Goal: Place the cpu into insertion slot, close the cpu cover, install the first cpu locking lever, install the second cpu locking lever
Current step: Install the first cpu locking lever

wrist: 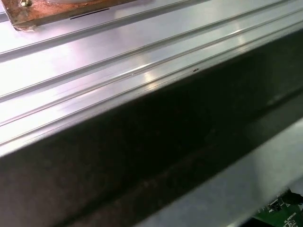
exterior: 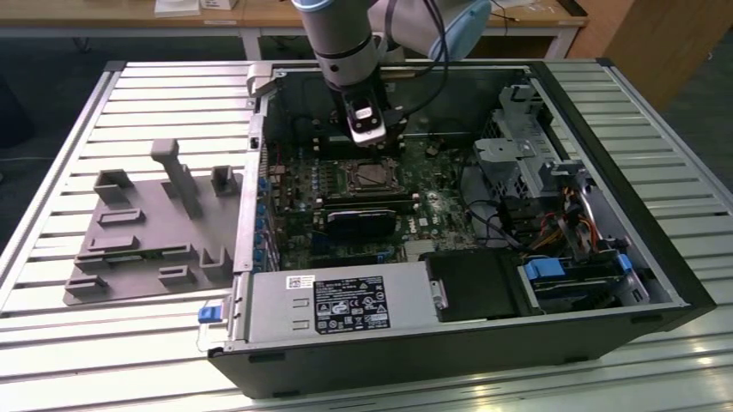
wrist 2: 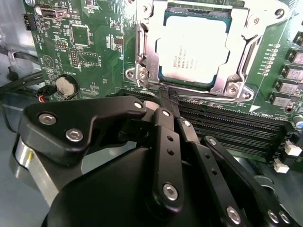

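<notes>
A: Where is the cpu (wrist 2: 194,45) now?

B: In the second wrist view it lies flat in the insertion slot (exterior: 347,177). The cpu cover (wrist 2: 240,33) is down around it, and the pale top shows through the cover's window.

A: And the locking levers?

B: Thin metal bars run along the slot's sides, but I cannot tell if they are hooked. The slot's far edge is cut off by the picture's border.

A: How do the jaws stand?

B: The gripper (wrist 2: 168,97) has its jaws brought together. The tips meet just beside the slot, at the edge that faces the long black slots (wrist 2: 222,125). I cannot tell whether they touch the metal or pinch something thin. The black linkage hides the board below them.

A: What does the exterior view add?

B: It shows the gripper (exterior: 369,133) hanging over the slot, inside the open computer case (exterior: 641,172) on the ribbed bench (exterior: 69,129). A grey fixture plate (exterior: 137,240) lies well apart from the slot, outside the case. There the cpu is too small to make out.

A: And the first wrist view?

B: Pale ribbed metal, a dark band hard to identify, and a corner of the green circuit board (wrist: 279,213).
</notes>
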`<state>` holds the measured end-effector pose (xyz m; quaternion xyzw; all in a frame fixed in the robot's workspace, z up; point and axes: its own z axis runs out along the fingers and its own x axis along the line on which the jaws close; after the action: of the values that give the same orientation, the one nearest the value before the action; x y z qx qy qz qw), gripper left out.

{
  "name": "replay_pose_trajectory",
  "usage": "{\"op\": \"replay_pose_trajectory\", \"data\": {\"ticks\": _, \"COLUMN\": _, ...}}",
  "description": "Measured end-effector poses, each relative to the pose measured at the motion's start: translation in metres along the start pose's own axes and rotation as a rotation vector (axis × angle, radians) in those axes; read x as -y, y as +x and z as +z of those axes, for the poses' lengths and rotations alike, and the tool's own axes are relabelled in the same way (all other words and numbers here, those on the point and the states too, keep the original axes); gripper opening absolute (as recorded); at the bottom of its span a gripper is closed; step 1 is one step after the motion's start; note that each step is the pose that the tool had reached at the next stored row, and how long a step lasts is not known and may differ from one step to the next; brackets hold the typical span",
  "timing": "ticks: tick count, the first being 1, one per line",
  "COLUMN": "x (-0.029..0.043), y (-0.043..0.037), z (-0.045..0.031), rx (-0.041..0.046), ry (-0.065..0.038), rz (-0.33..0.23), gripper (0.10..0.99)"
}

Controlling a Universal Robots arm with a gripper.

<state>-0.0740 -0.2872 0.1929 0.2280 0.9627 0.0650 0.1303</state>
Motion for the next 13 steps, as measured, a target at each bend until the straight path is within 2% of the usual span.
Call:
{"op": "replay_pose_trajectory", "data": {"ticks": 6, "x": 0.0005, "y": 0.0002, "z": 0.0004, "rx": 0.0002, "ry": 0.000, "rz": 0.001, "gripper": 0.102}}
{"op": "replay_pose_trajectory", "data": {"ticks": 13, "x": -0.0007, "y": -0.0007, "z": -0.0044, "rx": 0.0023, "ry": -0.001, "rz": 0.001, "gripper": 0.102}}
